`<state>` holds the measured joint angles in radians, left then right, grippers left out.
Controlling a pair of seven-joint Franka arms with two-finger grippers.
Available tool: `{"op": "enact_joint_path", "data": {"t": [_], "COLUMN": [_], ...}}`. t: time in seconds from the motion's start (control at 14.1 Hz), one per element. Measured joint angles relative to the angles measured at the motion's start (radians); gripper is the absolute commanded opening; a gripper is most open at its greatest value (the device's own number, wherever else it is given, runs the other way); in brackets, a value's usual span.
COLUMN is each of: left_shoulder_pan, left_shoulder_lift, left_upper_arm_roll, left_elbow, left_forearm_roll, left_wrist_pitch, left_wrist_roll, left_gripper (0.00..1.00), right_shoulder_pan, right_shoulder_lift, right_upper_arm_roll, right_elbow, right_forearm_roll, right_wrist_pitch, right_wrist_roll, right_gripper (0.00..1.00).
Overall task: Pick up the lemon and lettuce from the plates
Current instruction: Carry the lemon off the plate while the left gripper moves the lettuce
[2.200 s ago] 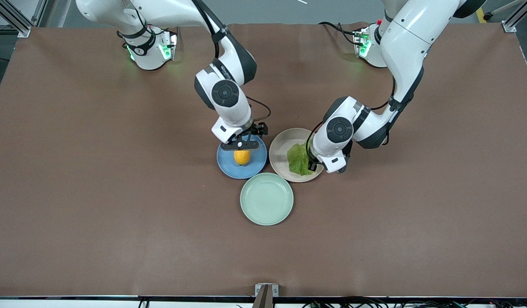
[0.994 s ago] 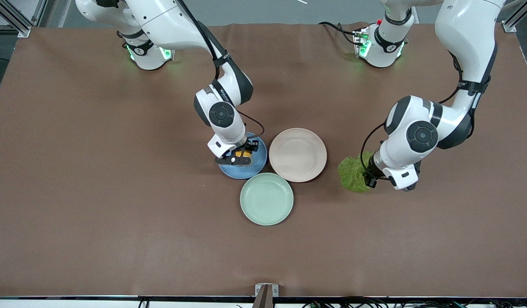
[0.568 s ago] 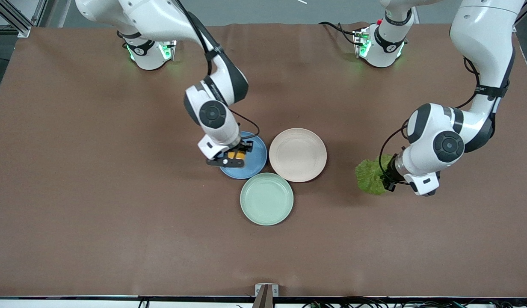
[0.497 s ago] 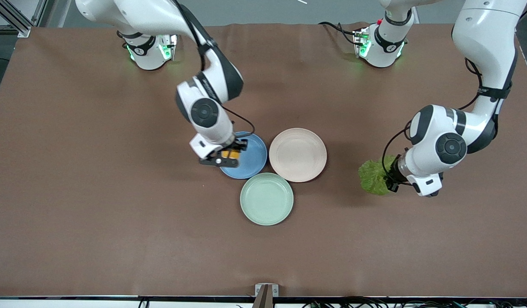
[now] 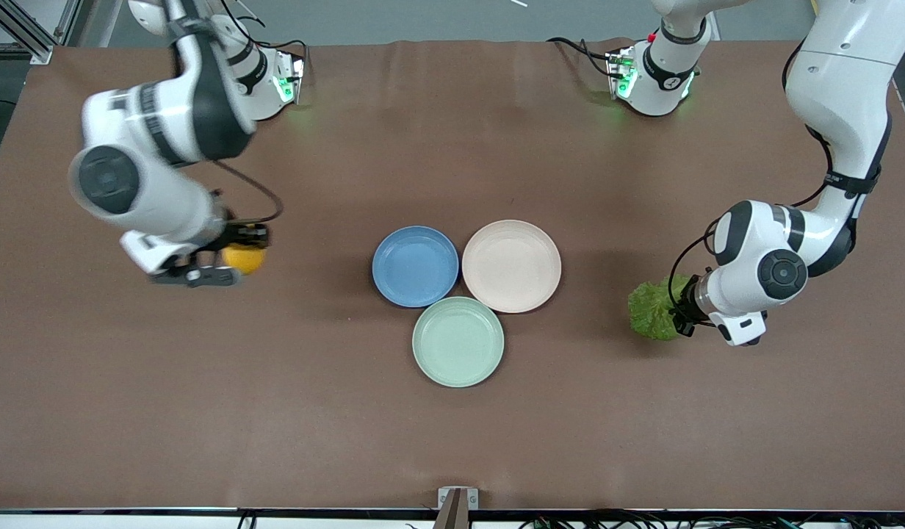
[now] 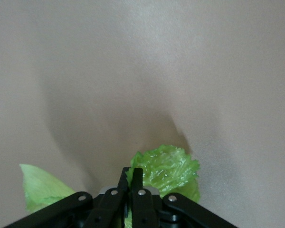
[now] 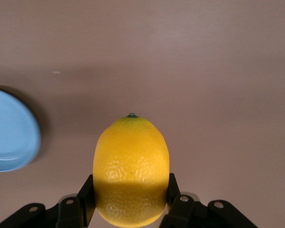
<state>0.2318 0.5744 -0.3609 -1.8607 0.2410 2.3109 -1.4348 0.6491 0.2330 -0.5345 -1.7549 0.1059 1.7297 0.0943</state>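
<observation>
R gripper (image 5: 228, 263): clamps lemon (image 5: 244, 258), over table toward R-arm end from blue plate (image 5: 415, 266). L gripper (image 5: 676, 317): pinches lettuce (image 5: 652, 311), toward L-arm end from blue plate.

The front camera is looking down from high up across the brown table (image 5: 452, 441), facing both robots. The right wrist camera is looking down very close at the smooth yellow lemon (image 7: 131, 172) and is sharing the round blue plate (image 7: 12, 130) with the front view. The left wrist camera is looking down close at the crinkled green lettuce leaf (image 6: 167, 170), also showing in front.
</observation>
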Motion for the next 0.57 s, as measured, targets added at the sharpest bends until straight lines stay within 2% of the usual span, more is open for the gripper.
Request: {"op": "enact_joint_path", "data": {"t": [0.14,0.21,0.28,0.35,0.57], "left_shoulder_pan": [0.001,0.007,0.016,0.023,0.028], "left_shoulder_lift": [0.012,0.015,0.017,0.018,0.018], "left_upper_arm_roll": [0.000,0.001,0.001,0.001,-0.003], "left_elbow": [0.000,0.000,0.001,0.001,0.006], "left_forearm_roll": [0.001,0.001,0.001,0.001,0.001], "left_wrist_pitch": [0.007,0.008,0.009,0.011,0.012], "left_wrist_roll": [0.000,0.000,0.000,0.000,0.000], "left_gripper": [0.34,0.39,0.64,1.00,1.00], "right_shoulder_pan": [-0.121,-0.172,-0.215,-0.247,-0.282], "right_shoulder_lift": [0.018,0.032,0.052,0.077,0.159], "right_upper_arm_roll": [-0.011,-0.011,-0.011,-0.010,-0.007], "right_elbow": [-0.048,-0.073,-0.102,-0.133,-0.220], "right_forearm_roll": [-0.001,-0.001,-0.001,0.000,0.012], "right_wrist_pitch": [0.070,0.125,0.196,0.274,0.447], "right_wrist_roll": [-0.158,-0.224,-0.278,-0.317,-0.349], "right_gripper": [0.28,0.28,0.28,0.28,0.28]}}
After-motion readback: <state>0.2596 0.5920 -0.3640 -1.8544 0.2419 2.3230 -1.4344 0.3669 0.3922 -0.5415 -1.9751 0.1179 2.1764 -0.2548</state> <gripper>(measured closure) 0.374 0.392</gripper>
